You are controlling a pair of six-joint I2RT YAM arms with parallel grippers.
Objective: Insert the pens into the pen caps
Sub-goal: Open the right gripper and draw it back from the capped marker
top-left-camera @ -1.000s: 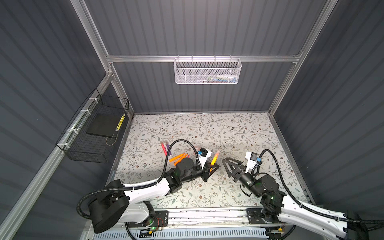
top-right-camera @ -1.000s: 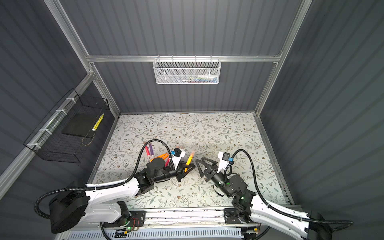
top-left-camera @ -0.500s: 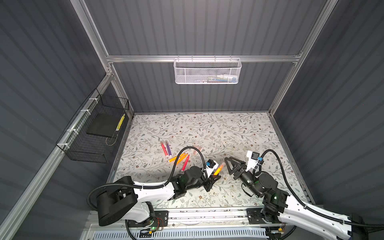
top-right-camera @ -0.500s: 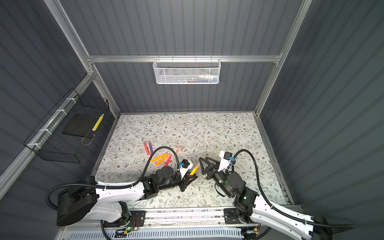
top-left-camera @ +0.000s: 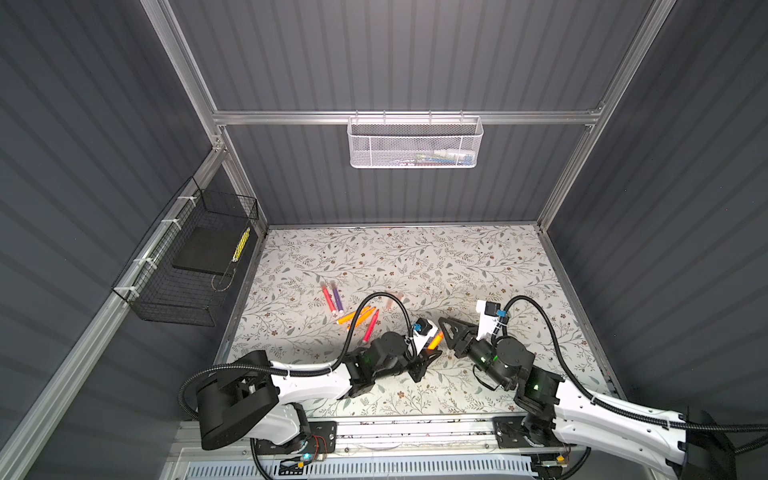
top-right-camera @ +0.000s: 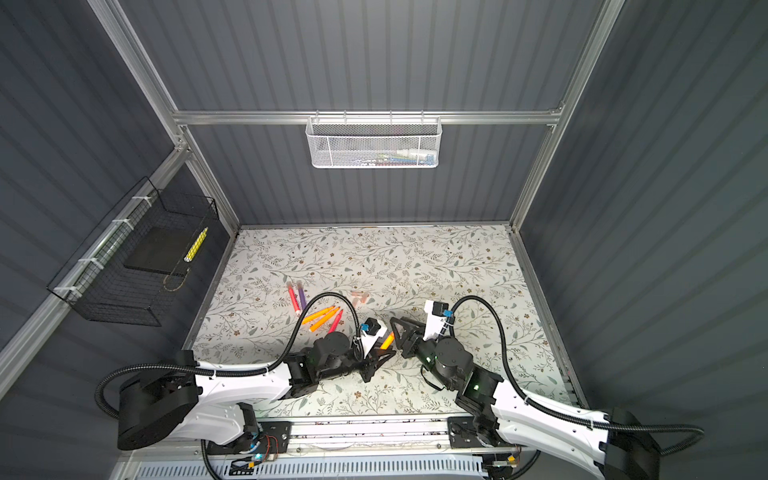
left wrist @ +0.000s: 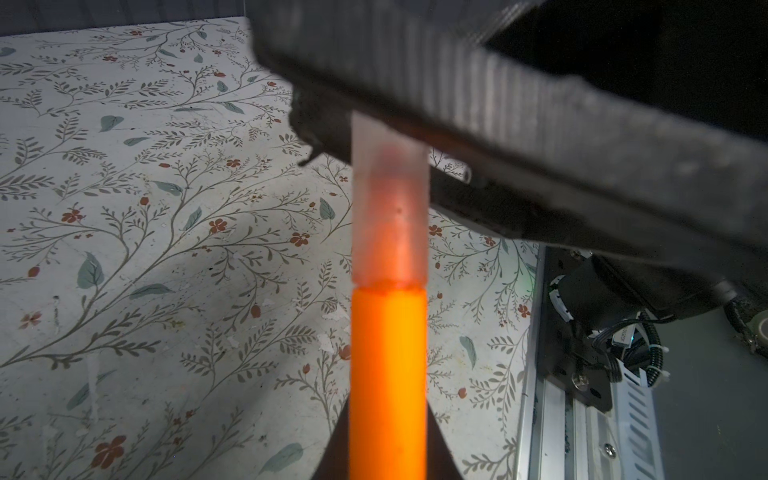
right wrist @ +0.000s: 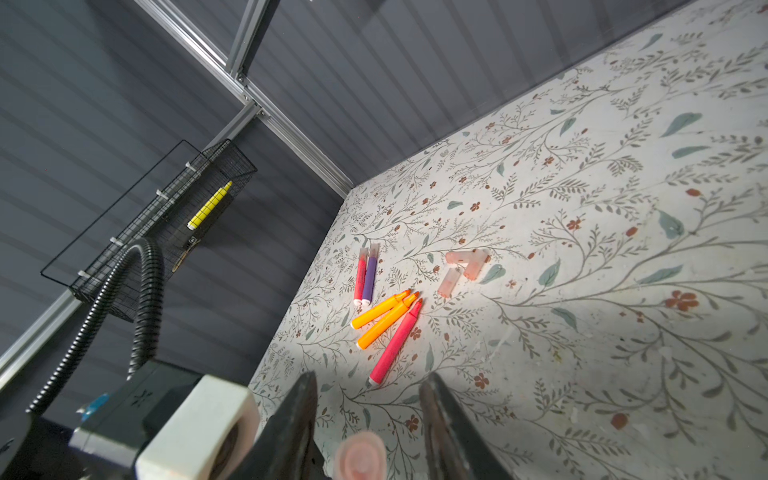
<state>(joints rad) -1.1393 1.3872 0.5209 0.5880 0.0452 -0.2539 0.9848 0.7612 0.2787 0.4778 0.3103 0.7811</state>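
Evidently mid-capping: the left gripper (top-left-camera: 430, 357) clamps a slim orange plastic marker pen (left wrist: 388, 374) aloft near the loose pens (right wrist: 386, 320), its tip inside a stubby pinkish translucent cap (left wrist: 388, 216) straddled, ungripped, by the parted jaws of the right gripper (right wrist: 369, 376), which should next close and press home.

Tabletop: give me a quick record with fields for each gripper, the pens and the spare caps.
left gripper: shut on orange pen, with a cap over its tip
right gripper: open, jaws either side of that cap's end
capped, on table: pink-red pen and purple pen, side by side
uncapped, on table: two orange pens, one pink pen
spare caps: three, clustered near the uncapped pens' tips
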